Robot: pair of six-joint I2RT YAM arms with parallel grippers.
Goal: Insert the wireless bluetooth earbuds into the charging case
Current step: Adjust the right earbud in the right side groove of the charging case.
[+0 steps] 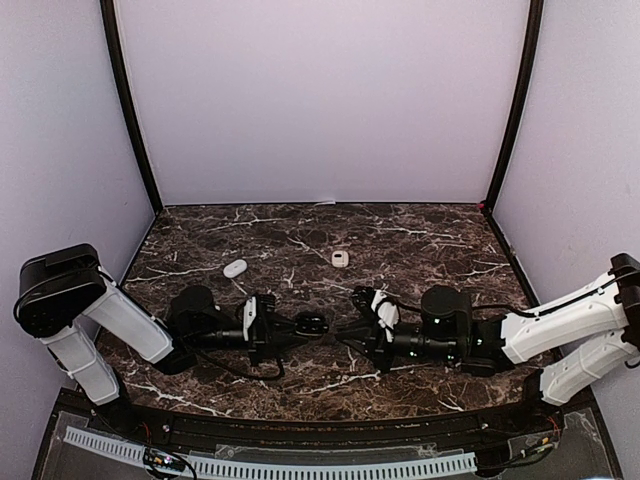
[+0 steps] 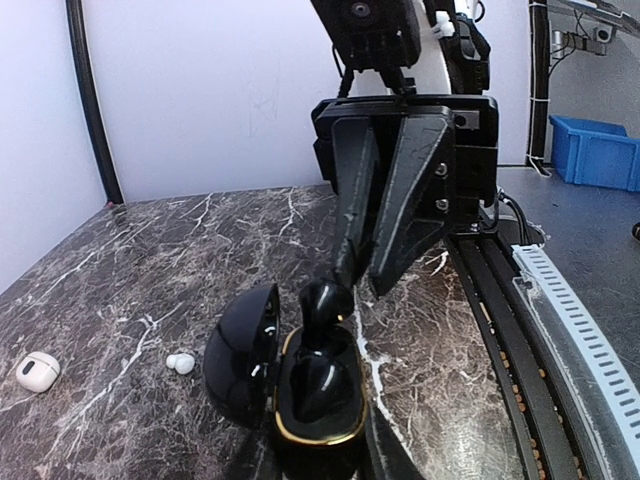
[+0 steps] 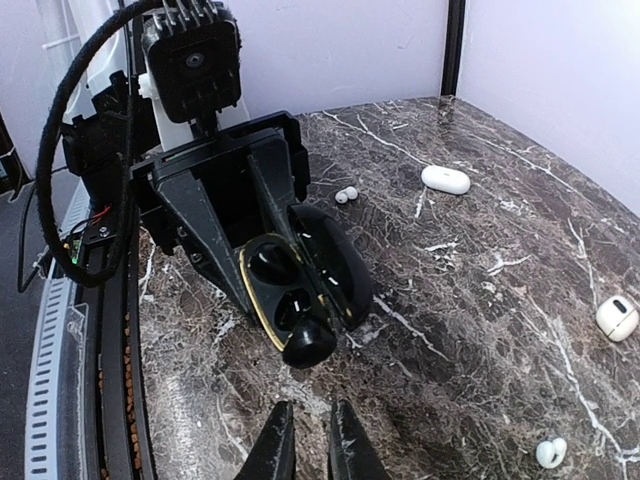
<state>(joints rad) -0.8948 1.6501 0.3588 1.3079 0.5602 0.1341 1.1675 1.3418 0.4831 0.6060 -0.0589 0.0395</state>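
My left gripper point(image 2: 320, 455) is shut on a black charging case point(image 2: 320, 400) with a gold rim, its lid point(image 2: 240, 350) swung open to the left. One black earbud point(image 2: 325, 300) stands in the case's far pocket and sticks up above the rim. In the right wrist view the same earbud point(image 3: 308, 343) pokes out of the case point(image 3: 285, 285). My right gripper point(image 3: 305, 425) hangs just short of it, fingers slightly apart, nothing between them. From above, both grippers meet at table centre around the case point(image 1: 313, 324). A small white earbud point(image 2: 180, 362) lies on the marble left of the case.
Two white cases point(image 1: 235, 268) point(image 1: 341, 258) lie on the dark marble table point(image 1: 420, 240) behind the arms. Another white earbud point(image 3: 549, 452) lies near one case point(image 3: 617, 318). Purple walls close in three sides; a cable rail point(image 2: 560, 300) runs along the near edge.
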